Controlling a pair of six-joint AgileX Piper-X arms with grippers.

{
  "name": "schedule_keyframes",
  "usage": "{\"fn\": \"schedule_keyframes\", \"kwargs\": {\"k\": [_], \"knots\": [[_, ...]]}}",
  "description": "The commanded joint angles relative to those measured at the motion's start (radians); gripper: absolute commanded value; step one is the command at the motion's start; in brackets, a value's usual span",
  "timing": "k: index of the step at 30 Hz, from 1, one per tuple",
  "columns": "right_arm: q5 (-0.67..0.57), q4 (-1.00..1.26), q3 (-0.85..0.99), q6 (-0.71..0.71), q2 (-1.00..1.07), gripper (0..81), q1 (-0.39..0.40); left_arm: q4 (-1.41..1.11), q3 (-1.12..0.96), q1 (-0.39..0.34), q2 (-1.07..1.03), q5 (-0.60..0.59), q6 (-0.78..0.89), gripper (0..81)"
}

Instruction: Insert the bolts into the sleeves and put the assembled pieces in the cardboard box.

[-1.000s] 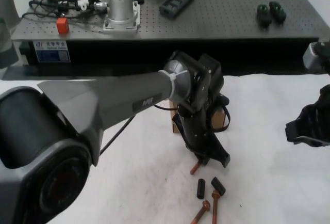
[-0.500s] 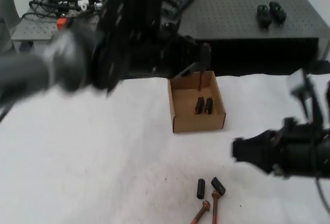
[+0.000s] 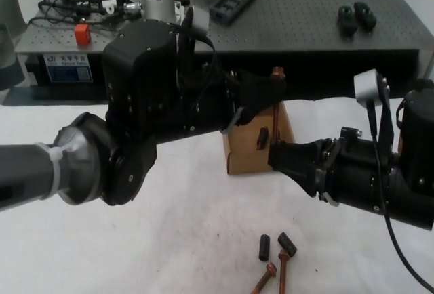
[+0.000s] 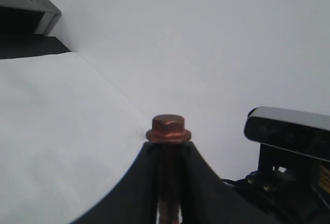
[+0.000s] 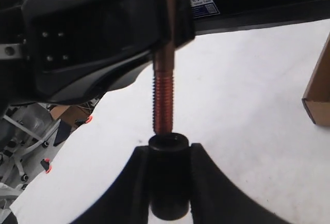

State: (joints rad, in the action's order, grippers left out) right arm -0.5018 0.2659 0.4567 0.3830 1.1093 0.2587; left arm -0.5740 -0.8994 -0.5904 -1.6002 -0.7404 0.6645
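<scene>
The left gripper [image 4: 168, 150] is clamped on a bolt [image 4: 168, 129] just below its head and, in the high view, holds it above the box [image 3: 245, 157]. The right gripper [image 5: 169, 153] is closed round a black sleeve [image 5: 168, 188], held in the air on the near side of the box. In the right wrist view the bolt's threaded end stands in line with the sleeve, right at its open mouth. I cannot tell whether the tip has entered. A dark piece [image 3: 262, 138] lies inside the box. Nearer than the box, on the white surface [image 3: 169, 240], lie two loose sleeves [image 3: 264, 247] side by side, with two loose bolts [image 3: 263, 279] just beside them.
</scene>
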Motion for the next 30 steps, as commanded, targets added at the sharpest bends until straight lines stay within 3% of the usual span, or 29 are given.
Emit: {"fn": "schedule_keyframes", "kwargs": {"k": [1, 6, 17, 30], "knots": [[0.025, 0.041, 0.005, 0.001, 0.002, 4.6, 0.000, -0.009, -0.003, -0.002, 0.012, -0.032, 0.013, 0.7], [0.037, 0.059, 0.005, 0.005, 0.002, 4.6, 0.000, -0.011, 0.000, -0.002, 0.012, -0.057, 0.004, 0.7], [-0.075, 0.084, 0.005, 0.005, 0.002, 4.6, 0.000, -0.013, 0.000, -0.002, 0.012, -0.057, 0.000, 0.7], [0.021, 0.167, 0.005, 0.005, 0.002, 4.6, 0.000, -0.012, 0.000, -0.002, 0.012, -0.133, 0.000, 0.7]]}}
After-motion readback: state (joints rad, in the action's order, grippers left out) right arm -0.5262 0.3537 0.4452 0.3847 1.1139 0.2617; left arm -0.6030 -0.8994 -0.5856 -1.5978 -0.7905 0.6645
